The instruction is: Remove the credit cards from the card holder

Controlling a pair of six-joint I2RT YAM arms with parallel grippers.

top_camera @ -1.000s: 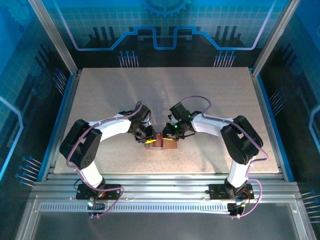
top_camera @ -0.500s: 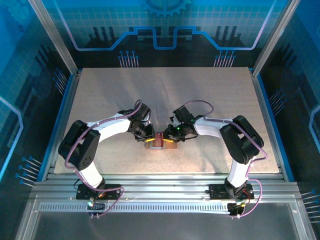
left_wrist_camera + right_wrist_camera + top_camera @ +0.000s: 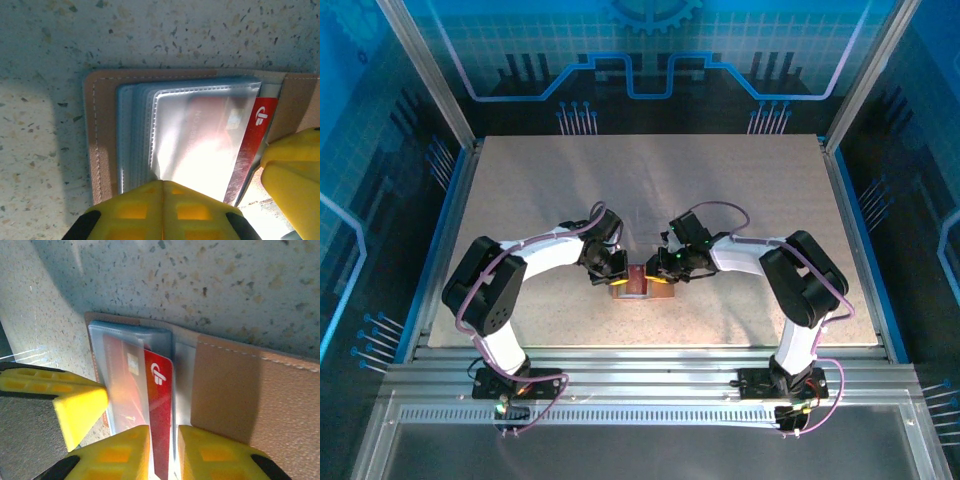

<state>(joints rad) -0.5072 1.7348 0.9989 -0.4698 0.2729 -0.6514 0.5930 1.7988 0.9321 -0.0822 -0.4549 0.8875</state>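
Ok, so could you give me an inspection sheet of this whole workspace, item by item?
Surface: speckled beige table.
Job's things: wallet lies open; red card sticks partway out of its clear sleeves.
Clutter: nothing seen.
Grippers: left fingers shut, pressing at the sleeves' edge; right fingers part open around the red card.
Cables: purple cables run along both arms.
Surroundings: blue printed panels, metal frame.

Table (image 3: 720,200); card holder (image 3: 636,288), seemingly flat
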